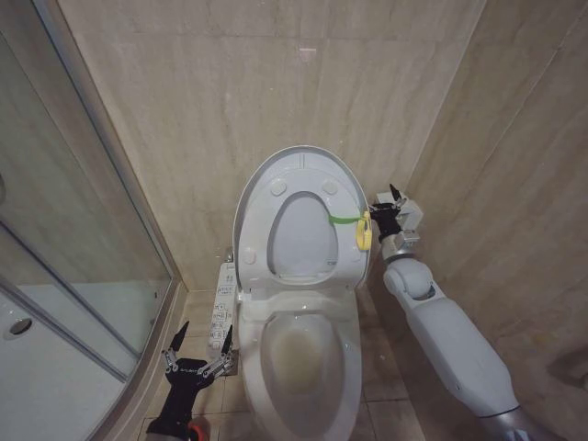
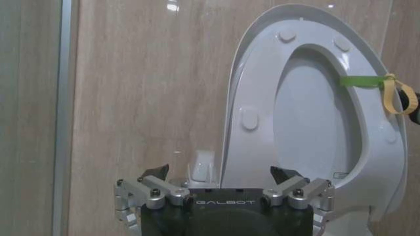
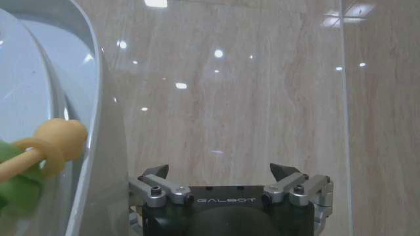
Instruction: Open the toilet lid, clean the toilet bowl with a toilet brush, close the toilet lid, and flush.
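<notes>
1. Lid [image 1: 299, 170] stands upright against the far wall with the seat raised against it, so we judge the opening step done and the bowl [image 1: 308, 367] bare, its stains showing.
2. Our right pincer [image 1: 387, 211], open and empty, hovers just right of the lid by the yellow loop [image 1: 365, 231] on a green strap [image 1: 344, 219].
3. Our left pincer [image 1: 197, 354], open and empty, waits low left, near the control panel [image 1: 221, 308].
4. Glass shower wall [image 1: 73, 276] crowds the left.

Your right arm [image 1: 455, 344] is extended forward and up, wrist raised; its right hand [image 1: 390, 208] is held high, fingers spread, empty. Your left hand [image 1: 199, 354] sits low near the lower edge of the head view, fingers likewise parted, gripping nothing.
</notes>
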`<state>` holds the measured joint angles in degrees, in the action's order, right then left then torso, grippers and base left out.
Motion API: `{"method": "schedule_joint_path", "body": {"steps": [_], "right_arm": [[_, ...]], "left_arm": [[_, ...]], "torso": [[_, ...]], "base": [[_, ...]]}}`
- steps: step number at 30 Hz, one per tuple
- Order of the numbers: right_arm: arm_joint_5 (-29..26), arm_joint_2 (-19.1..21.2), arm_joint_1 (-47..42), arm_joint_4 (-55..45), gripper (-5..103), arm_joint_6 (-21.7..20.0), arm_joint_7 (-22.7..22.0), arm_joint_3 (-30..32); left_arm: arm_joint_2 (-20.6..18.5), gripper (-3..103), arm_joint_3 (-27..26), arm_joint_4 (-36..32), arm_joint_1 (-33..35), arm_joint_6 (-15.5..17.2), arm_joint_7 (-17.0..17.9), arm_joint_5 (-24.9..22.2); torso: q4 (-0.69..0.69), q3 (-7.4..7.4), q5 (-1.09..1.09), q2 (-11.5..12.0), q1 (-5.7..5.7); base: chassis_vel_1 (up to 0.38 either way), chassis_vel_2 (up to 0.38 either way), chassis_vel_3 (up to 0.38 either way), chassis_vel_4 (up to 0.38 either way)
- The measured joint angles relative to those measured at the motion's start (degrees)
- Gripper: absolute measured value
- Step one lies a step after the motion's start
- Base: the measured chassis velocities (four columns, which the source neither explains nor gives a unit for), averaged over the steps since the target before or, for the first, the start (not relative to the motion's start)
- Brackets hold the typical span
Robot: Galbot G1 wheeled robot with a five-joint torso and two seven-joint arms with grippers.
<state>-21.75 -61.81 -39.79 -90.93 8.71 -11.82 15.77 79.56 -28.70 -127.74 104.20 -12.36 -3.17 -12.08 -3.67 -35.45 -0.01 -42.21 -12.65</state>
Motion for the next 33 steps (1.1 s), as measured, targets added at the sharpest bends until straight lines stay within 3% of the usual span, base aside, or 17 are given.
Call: {"method": "schedule_joint_path", "body": {"steps": [9, 16, 27, 33], "right_arm": [[-1.1, 2.9, -5.0, -4.9, 100, 0.0, 0.5, 0.8], [-2.8, 6.5, -14.3, -12.1, 100, -0.1, 0.7, 6.0], [-5.4, 8.1, -23.6, -22.8, 100, -0.4, -0.9, 10.9], [-7.1, 9.0, -28.1, -26.4, 100, -0.7, -2.2, 14.5]], "left_arm": [[-0.3, 100, 0.2, 0.8, -0.5, 0.1, 0.2, -0.3], [-0.4, 100, 1.0, 1.7, -1.0, 0.1, 0.3, -0.3], [-0.2, 100, 0.7, 2.2, -1.2, -0.2, 0.4, -0.4], [0.0, 100, 0.8, 2.5, -1.5, -0.3, 0.7, -0.7]], "torso": [[0.02, 0.00, 0.01, 0.0, 0.00], [-0.01, 0.01, 0.02, 0.0, 0.01], [0.03, 0.01, 0.01, 0.0, 0.01], [-0.01, 0.01, 0.00, 0.0, 0.01]], "base": [[0.000, 0.000, 0.000, 0.000], [0.000, 0.000, 0.000, 0.000], [0.000, 0.000, 0.000, 0.000], [0.000, 0.000, 0.000, 0.000]]}}
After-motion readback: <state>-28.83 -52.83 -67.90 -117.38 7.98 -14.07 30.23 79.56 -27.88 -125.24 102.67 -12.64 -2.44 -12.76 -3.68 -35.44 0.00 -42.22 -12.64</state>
